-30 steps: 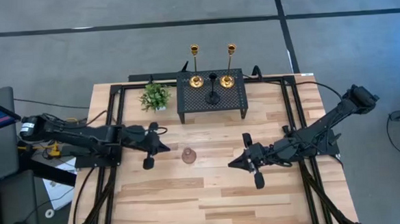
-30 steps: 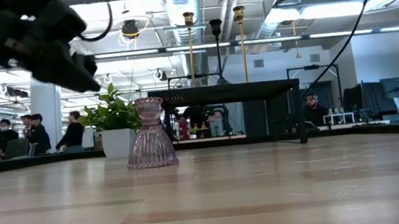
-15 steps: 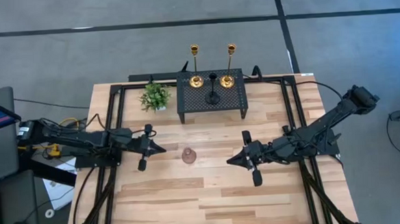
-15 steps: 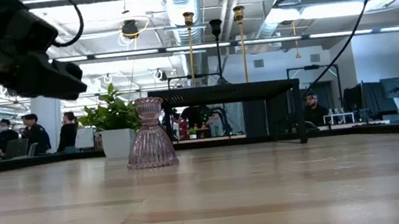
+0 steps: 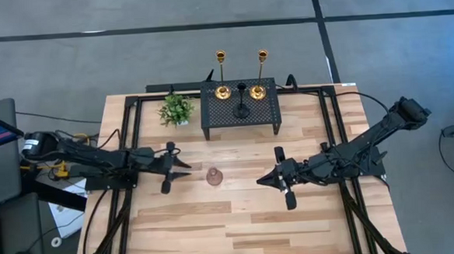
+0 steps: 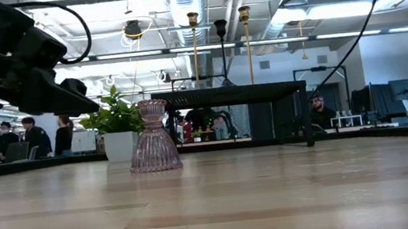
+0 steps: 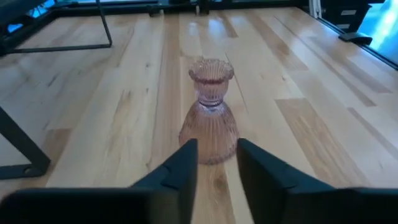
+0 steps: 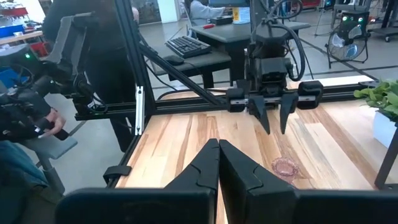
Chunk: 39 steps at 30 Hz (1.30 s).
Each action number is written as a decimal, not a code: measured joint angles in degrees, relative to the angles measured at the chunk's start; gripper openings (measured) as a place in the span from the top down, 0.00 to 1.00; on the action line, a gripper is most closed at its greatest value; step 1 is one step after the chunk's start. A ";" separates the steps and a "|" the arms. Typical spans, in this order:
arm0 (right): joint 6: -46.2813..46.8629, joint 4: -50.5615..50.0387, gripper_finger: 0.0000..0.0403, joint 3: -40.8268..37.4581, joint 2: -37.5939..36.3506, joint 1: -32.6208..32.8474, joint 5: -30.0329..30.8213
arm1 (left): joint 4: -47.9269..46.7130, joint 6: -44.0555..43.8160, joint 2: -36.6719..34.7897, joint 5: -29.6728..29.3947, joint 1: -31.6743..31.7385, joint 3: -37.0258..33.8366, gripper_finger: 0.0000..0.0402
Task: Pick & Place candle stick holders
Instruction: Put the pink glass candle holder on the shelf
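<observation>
Pink holder [image 7: 209, 122] just beyond left pincer [image 7: 216, 163]

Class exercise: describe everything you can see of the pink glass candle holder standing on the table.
The pink glass candle holder is small, translucent and ribbed, with a flared bell-shaped base, a narrow neck and a fluted cup on top. It stands upright on the bare wooden table, in front of the black mesh stand and between the two arms. Nothing touches it but the table. The left gripper points at it from close by, jaws open on either side of its line of approach. The right gripper waits opposite.
</observation>
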 joint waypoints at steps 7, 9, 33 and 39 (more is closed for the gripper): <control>0.00 0.00 1.00 0.00 0.00 0.00 0.00 | 8.47 -0.05 7.23 0.00 0.00 0.00 0.48; -0.01 0.00 1.00 0.00 0.00 0.00 0.00 | 11.01 -0.05 9.49 0.01 0.00 0.00 0.42; -1.51 0.02 1.00 0.00 0.00 0.21 0.00 | 32.19 -1.51 39.31 0.32 0.00 9.29 0.28; -1.51 0.03 1.00 0.00 0.00 1.55 0.01 | 32.15 -1.57 43.30 0.04 0.35 11.98 0.28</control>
